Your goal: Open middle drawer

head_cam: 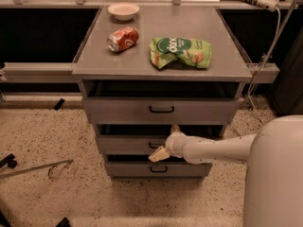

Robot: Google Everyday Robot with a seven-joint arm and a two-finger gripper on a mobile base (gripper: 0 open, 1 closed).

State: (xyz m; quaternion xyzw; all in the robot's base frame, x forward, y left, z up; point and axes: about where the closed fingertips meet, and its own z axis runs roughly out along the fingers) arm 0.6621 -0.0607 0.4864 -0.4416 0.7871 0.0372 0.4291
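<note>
The grey cabinet has three drawer fronts stacked under its top. The middle drawer (128, 144) is the shallow grey one with a small black bar handle (155, 144). It stands out slightly, with a dark gap above its front. My gripper (162, 148) is at that handle, on the end of the white arm (218, 149) reaching in from the right. The gripper covers the right part of the handle. It is open and does not hold the handle.
Top drawer (161, 110) and bottom drawer (156, 169) sit above and below. On the cabinet top (118, 63) lie a red can (122, 39), a green chip bag (181, 52) and a white bowl (123, 10). A metal rod (33, 168) lies on the speckled floor, left.
</note>
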